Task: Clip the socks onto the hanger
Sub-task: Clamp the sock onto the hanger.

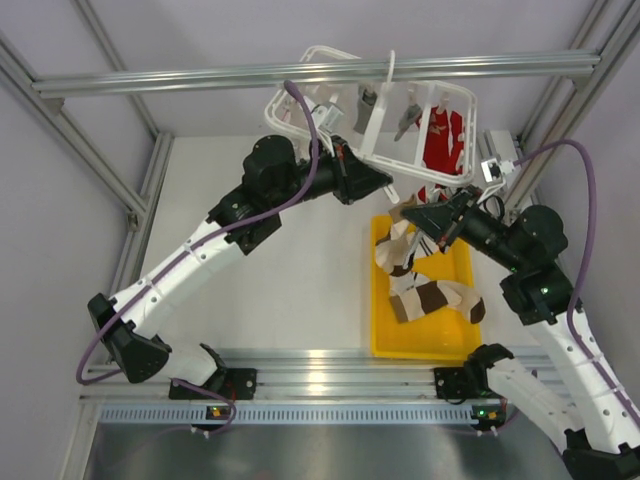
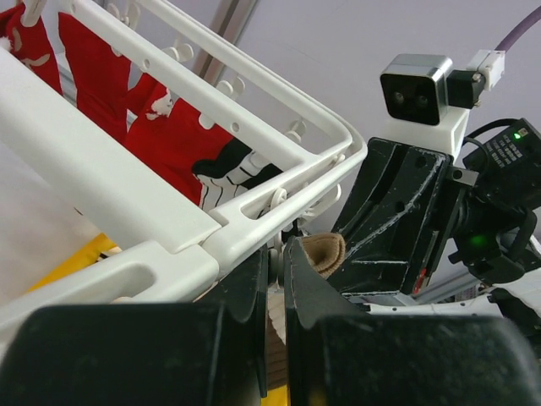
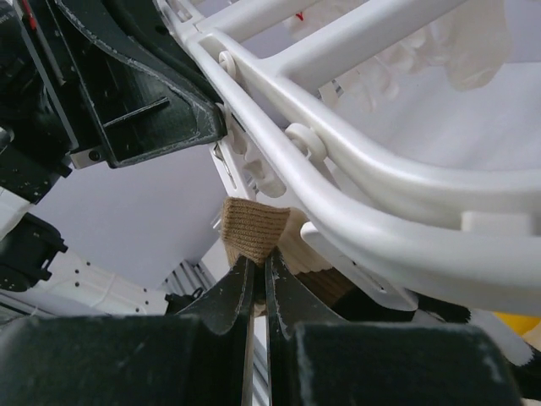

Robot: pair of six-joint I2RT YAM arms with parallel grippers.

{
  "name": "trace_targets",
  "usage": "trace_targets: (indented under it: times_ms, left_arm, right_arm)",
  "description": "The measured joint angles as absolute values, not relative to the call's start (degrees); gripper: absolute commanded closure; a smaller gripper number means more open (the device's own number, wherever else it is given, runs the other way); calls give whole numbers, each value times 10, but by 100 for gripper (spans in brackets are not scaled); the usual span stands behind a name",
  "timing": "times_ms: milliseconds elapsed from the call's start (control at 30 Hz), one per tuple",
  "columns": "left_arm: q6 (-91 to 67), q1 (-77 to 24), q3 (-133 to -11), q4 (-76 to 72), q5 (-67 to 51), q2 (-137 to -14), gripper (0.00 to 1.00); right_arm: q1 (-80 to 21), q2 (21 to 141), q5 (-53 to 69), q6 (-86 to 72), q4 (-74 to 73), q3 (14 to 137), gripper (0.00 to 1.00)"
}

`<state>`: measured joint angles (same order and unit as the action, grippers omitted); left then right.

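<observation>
The white hanger (image 1: 300, 105) hangs at the back centre, below a metal bar. My right gripper (image 1: 418, 215) is shut on the tan cuff of a cream and brown sock (image 3: 252, 227) and holds it up just under the hanger's rim (image 3: 380, 211). The rest of this sock (image 1: 397, 245) hangs down toward the tray. My left gripper (image 2: 277, 258) is shut on a small white clip under the frame's corner (image 2: 254, 211), right beside the sock cuff (image 2: 325, 251). More socks (image 1: 432, 298) lie in the yellow tray.
A red garment with white marks (image 1: 445, 140) hangs clipped on the hanger's right side, and also shows in the left wrist view (image 2: 169, 144). The yellow tray (image 1: 440, 342) sits at the right of the table. An aluminium crossbar (image 1: 200, 80) spans the top.
</observation>
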<state>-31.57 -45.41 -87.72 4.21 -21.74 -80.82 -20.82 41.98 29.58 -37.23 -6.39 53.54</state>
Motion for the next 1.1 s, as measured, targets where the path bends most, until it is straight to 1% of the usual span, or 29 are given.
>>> trace_targets:
  times_ms: [333, 1100]
  left_arm:
    - [-349, -443, -872, 3, -262, -808, 100]
    - [-376, -439, -855, -29, -277, -808, 100]
  right_arm:
    - [-204, 421, 300, -391, -26, 524, 100]
    - [-196, 426, 289, -414, 29, 517, 100]
